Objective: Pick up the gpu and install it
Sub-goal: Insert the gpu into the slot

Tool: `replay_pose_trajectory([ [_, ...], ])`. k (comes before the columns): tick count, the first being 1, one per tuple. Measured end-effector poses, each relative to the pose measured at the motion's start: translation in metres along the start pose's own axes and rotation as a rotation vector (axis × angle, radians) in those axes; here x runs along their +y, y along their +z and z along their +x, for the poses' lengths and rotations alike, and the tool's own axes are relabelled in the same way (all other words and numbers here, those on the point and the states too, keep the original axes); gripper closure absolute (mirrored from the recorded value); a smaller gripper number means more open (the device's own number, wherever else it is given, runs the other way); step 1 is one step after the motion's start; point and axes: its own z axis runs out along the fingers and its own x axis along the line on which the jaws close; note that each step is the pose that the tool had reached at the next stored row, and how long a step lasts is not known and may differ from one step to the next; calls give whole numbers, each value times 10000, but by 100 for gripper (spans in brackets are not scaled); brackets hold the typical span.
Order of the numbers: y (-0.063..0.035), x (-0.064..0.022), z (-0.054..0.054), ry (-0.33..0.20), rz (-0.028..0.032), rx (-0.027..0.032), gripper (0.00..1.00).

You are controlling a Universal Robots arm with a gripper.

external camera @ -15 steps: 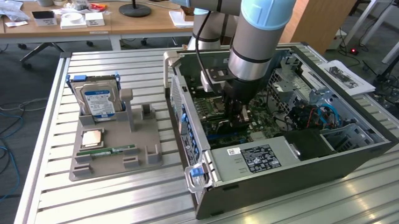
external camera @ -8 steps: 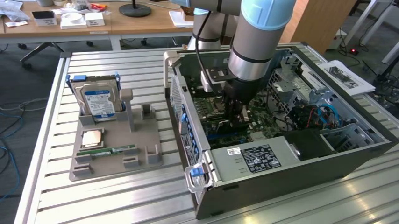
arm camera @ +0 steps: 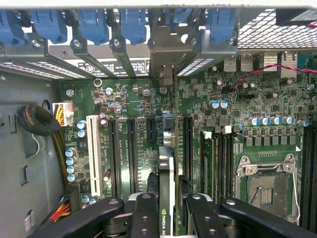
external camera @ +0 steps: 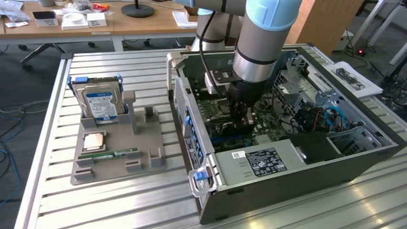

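Pincer (arm camera: 171, 199) grips gpu (arm camera: 167, 168) edge-on over motherboard (arm camera: 198, 99) inside open case (external camera: 305, 183).

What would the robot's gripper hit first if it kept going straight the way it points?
Probably the thin black gpu card, which stands edge-on right in front of the gripper. Behind it lies the green motherboard with long black slots. How far off the board is is hard to judge.

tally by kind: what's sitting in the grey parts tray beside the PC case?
Hard drive: 1
Square copper-toned chip: 1
Green memory stick: 1
Total: 3
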Motion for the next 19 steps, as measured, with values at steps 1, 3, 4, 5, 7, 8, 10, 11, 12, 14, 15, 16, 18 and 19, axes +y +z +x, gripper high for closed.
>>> replay_pose_trajectory([
  [1,0,0,0,0,1,0,73],
  [3,0,0,0,0,0,0,73],
  [4,0,0,0,0,0,1,73],
  [5,0,0,0,0,1,0,73],
  [7,0,0,0,0,1,0,73],
  [8,1,0,0,0,0,1,73],
  [10,2,0,1,0,0,2,73],
  [11,3,0,0,0,0,2,73],
  [12,3,0,0,0,0,1,73],
  [14,5,0,0,0,1,0,73],
  [15,11,0,0,0,4,-2,73],
  [16,14,0,1,-1,2,-1,73],
  [18,14,0,1,-1,0,1,73],
  [19,14,0,1,-1,0,1,73],
])
